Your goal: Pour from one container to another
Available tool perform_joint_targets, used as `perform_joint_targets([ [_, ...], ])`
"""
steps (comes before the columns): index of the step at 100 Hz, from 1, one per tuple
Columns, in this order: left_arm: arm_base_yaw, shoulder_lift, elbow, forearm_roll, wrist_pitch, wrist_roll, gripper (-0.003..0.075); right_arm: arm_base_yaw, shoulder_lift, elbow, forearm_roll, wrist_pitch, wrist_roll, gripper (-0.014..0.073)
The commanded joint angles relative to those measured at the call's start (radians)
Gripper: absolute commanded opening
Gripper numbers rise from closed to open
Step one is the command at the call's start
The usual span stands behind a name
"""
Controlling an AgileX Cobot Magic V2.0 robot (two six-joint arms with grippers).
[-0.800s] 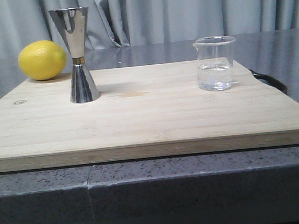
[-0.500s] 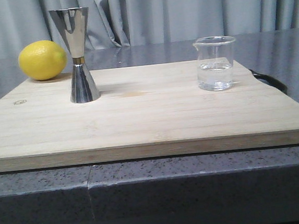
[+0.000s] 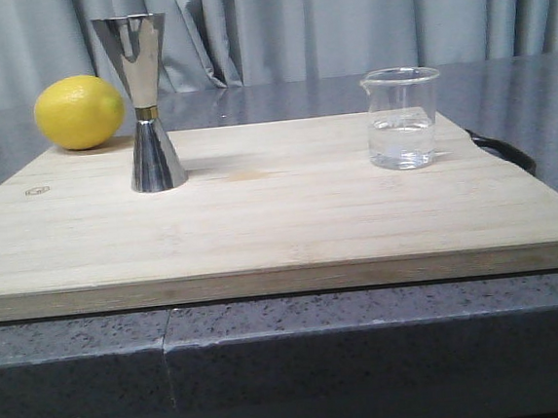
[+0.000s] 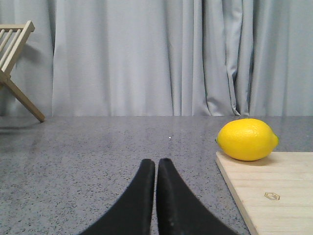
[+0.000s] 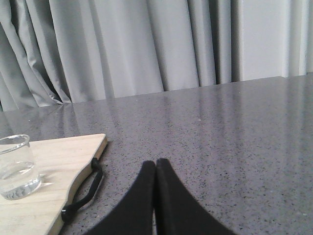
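Observation:
A small clear glass beaker with some clear liquid stands upright on the right side of the wooden board; the right wrist view also catches the beaker. A tall steel jigger stands upright on the board's left part. My left gripper is shut and empty, low over the grey counter left of the board. Right of the board, my right gripper hangs shut and empty over the counter. Neither gripper shows in the front view.
A yellow lemon lies at the board's far left corner, and the left wrist view shows the lemon too. A black loop handle hangs off the board's right edge. A wooden rack stands far left. Grey curtains close the back.

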Motion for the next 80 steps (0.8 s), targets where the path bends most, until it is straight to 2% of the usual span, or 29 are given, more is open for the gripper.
perform_joint_targets([
  [1, -0.004, -0.028, 0.015, -0.001, -0.078, -0.009, -0.0019, -0.006, -0.017, 0.026, -0.008, -0.09, -0.008, -0.007],
  [40, -0.004, -0.028, 0.015, -0.001, -0.108, -0.009, -0.0019, -0.006, -0.017, 0.026, -0.006, -0.146, -0.008, -0.007],
  [50, -0.004, -0.028, 0.013, -0.008, -0.16, -0.01, -0.0019, -0.006, -0.017, 0.019, 0.004, -0.143, -0.008, -0.007],
  [64, -0.004, -0.028, -0.025, -0.106, -0.173, -0.01, -0.0019, -0.006, -0.017, -0.036, 0.006, -0.074, -0.008, -0.007],
  [80, -0.004, -0.023, -0.121, -0.139, -0.053, -0.01, -0.0019, -0.006, -0.01, -0.153, 0.006, 0.049, -0.008, -0.007],
])
